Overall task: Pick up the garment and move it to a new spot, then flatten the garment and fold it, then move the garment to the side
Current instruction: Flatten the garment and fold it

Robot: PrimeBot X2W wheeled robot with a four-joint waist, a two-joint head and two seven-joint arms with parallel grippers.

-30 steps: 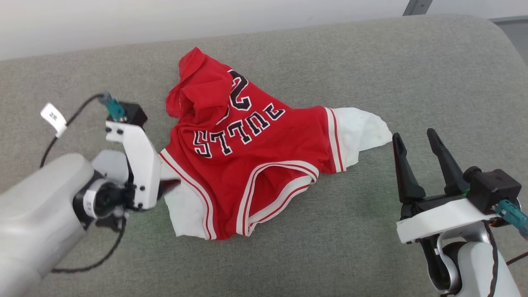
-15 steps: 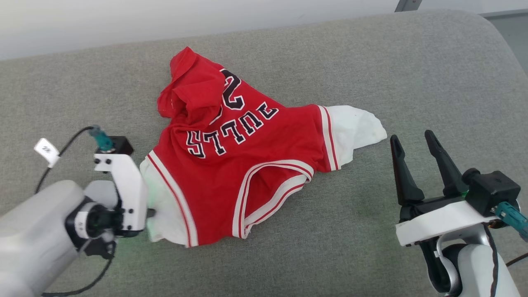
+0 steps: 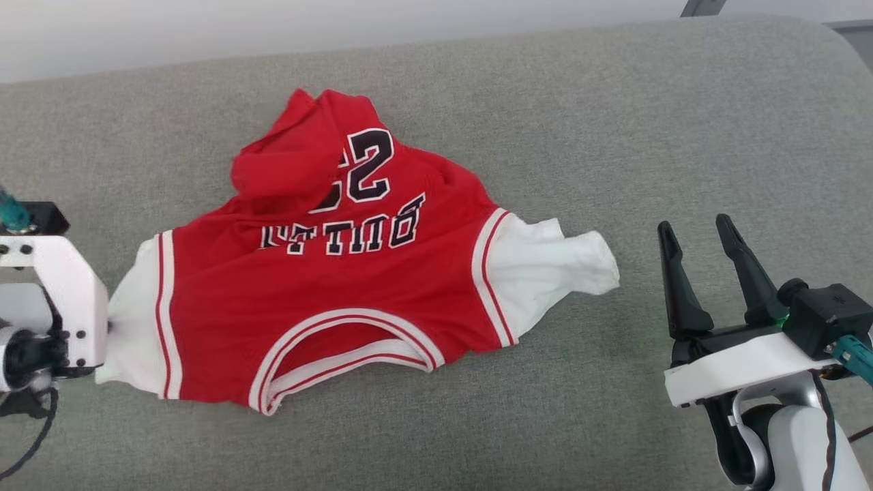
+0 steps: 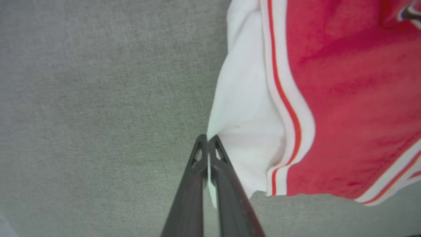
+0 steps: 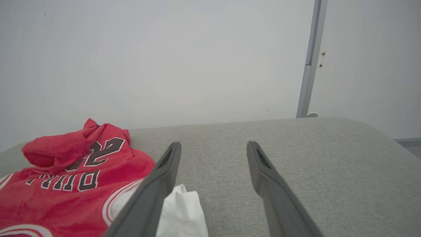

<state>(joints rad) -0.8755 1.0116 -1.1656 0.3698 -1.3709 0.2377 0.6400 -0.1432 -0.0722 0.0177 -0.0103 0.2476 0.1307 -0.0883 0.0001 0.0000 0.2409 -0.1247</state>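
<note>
In the head view the shirt (image 3: 327, 300) lies spread across the middle of the frame on a grey cushion (image 3: 614, 123). Its collar faces the bottom edge, and its lower part is bunched into a hump at the top, beside the number 23 (image 3: 365, 167). At the left edge the left hand (image 3: 102, 329) is clenched on the tip of a white sleeve (image 3: 133, 320), which is drawn out to a point. At the lower right the right hand (image 3: 693, 225) stands released with its 2 fingers apart, grasping nothing, near the other sleeve (image 3: 552, 266) but apart from it.

In the left wrist view the 2 dark fingers meet at bottom centre with a sliver of white cloth pinched between them. The sleeve and the red body with striped trim take up the right half.

In the right wrist view the 2 spread fingers point over bare cushion. The shirt sits at the lower left. A pale wall (image 5: 164, 59) and a grey post (image 5: 310, 59) stand behind.
</note>
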